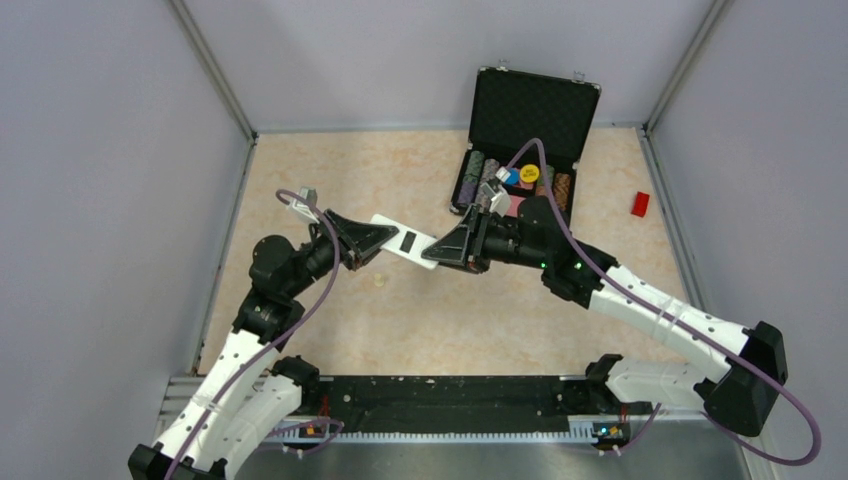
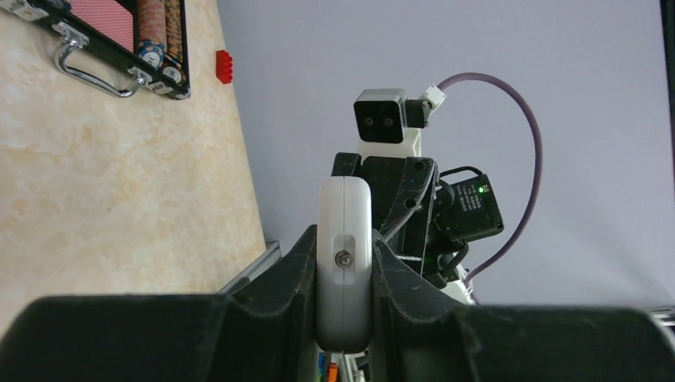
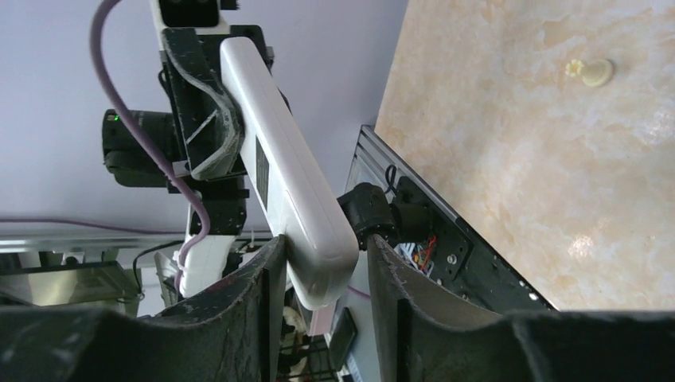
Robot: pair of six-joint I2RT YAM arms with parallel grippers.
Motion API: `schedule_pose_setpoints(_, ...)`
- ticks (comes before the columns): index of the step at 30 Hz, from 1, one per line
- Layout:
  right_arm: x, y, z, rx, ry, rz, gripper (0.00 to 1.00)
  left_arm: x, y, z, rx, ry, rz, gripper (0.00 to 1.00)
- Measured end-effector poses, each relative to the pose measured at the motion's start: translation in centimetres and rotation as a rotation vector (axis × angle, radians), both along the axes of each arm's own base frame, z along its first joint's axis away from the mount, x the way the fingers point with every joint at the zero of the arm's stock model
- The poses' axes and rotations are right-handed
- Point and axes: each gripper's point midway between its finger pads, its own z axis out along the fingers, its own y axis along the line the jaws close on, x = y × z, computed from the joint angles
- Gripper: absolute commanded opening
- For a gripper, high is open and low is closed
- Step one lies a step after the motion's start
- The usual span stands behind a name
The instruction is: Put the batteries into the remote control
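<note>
The remote control (image 1: 392, 231) is held in the air over the middle of the table, white back up, its small dark bay (image 1: 408, 240) showing. My left gripper (image 1: 378, 240) is shut on its left end; in the left wrist view the white end (image 2: 344, 278) sits clamped between the fingers of the gripper (image 2: 344, 239). My right gripper (image 1: 433, 254) is open around the other end; in the right wrist view the remote (image 3: 286, 183) rests against one finger of the gripper (image 3: 326, 243), with a gap to the other. No batteries are in view.
An open black case (image 1: 478, 120) with rows of chips and a blue disc (image 1: 510, 176) stands at the back right. A small red block (image 1: 640, 204) lies at the far right. A cream peg (image 1: 380, 279) lies on the table below the remote.
</note>
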Motion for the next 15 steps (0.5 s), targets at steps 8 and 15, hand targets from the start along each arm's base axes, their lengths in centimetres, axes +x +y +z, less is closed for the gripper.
schedule_pose_setpoints(8,0.0,0.1,1.2,0.066,-0.025,-0.009,0.43,-0.2,-0.2,0.7,-0.088,0.057,-0.020,0.00)
schedule_pose_setpoints(15,-0.1,0.3,1.3,0.121,-0.043,-0.005,0.61,-0.5,-0.4,0.9,-0.097,0.064,-0.034,0.00)
